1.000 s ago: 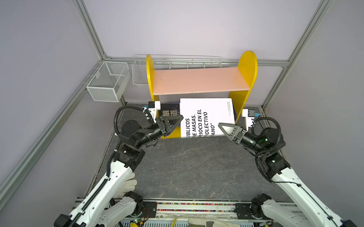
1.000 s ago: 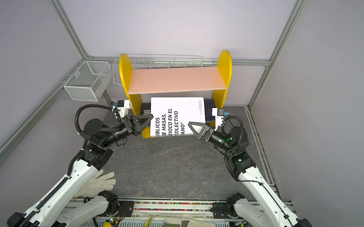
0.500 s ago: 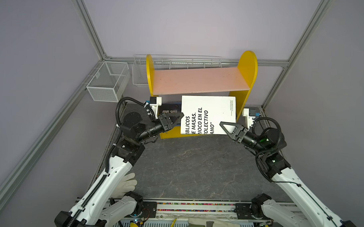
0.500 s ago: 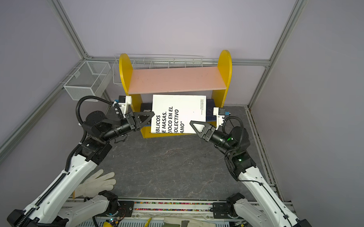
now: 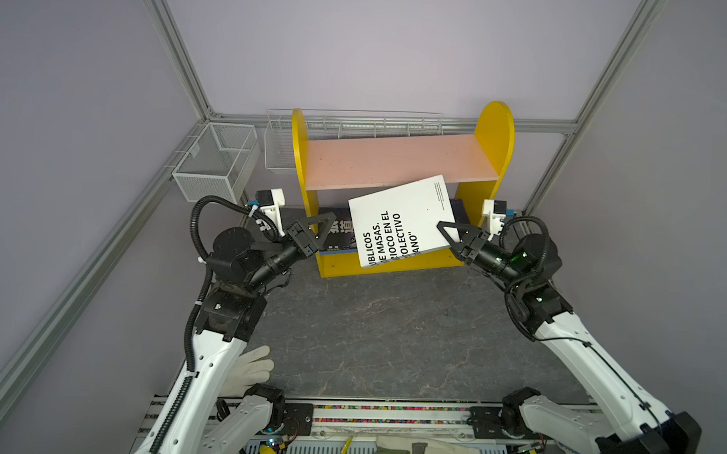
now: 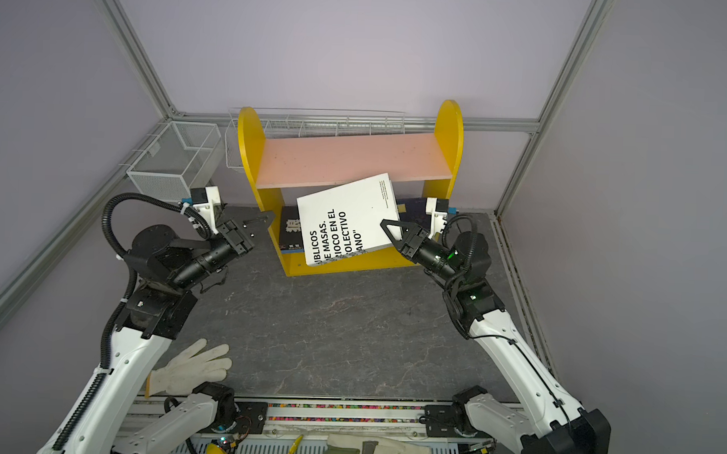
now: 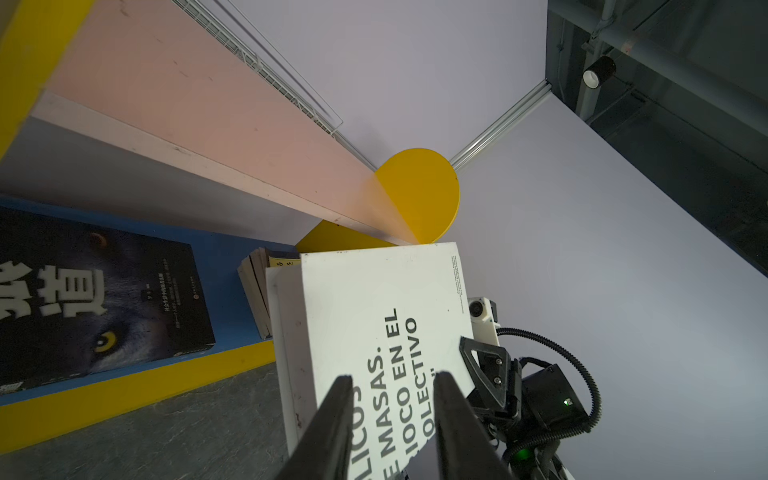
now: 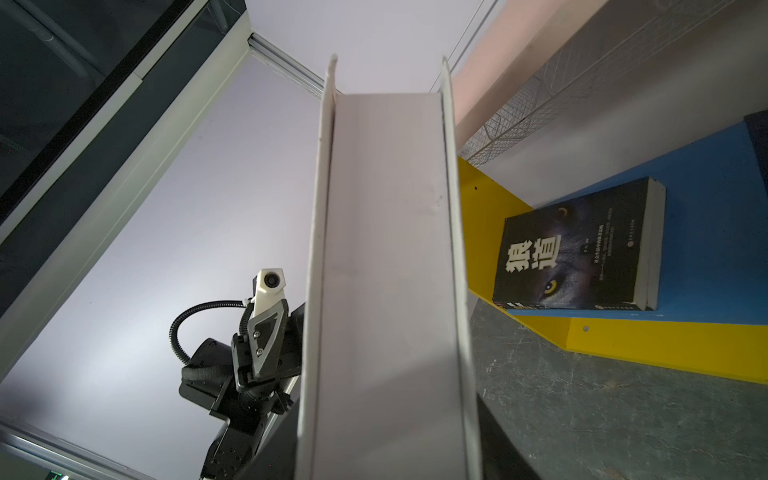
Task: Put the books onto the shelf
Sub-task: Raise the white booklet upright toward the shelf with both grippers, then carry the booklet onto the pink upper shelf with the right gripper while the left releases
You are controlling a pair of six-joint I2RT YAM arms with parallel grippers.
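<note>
Grey marbled tabletop point(image 5: 370, 332) and pale lilac walls frame your cell, with the shelf point(image 5: 496, 128) standing against the back wall. Start at your right gripper point(image 5: 447, 233): it is clamped on the long page edge of the large white book point(image 5: 399, 221), one jaw on each cover, as the right wrist view point(image 8: 386, 249) shows; you hold that book off the table, tilted, with its black Spanish title running up the cover. Its lower corner hangs in front of the shelf's yellow front lip; its upper corner overlaps the front edge of the pink upper board point(image 5: 397, 160) in both top views, though you cannot tell from these whether it touches.

Your left gripper point(image 5: 326, 226) is parted and grasps nothing; it sits just beside the book's spine side, apart from it in a top view point(image 6: 262, 224), and the left wrist view looks between its two dark fingers point(image 7: 332, 415) at the cover.

Beyond the held book, the wolf-eye book point(image 8: 582, 253) lies flat, cover up, on the blue lower board point(image 8: 706, 174) toward the left side panel; a few thin books point(image 7: 255, 286), one with a yellow label, sit on the same board behind the white one. Further out, a white glove point(image 5: 251, 367) lies on the table by your left arm; a wire-mesh basket point(image 5: 214, 160) hangs on the left wall.
</note>
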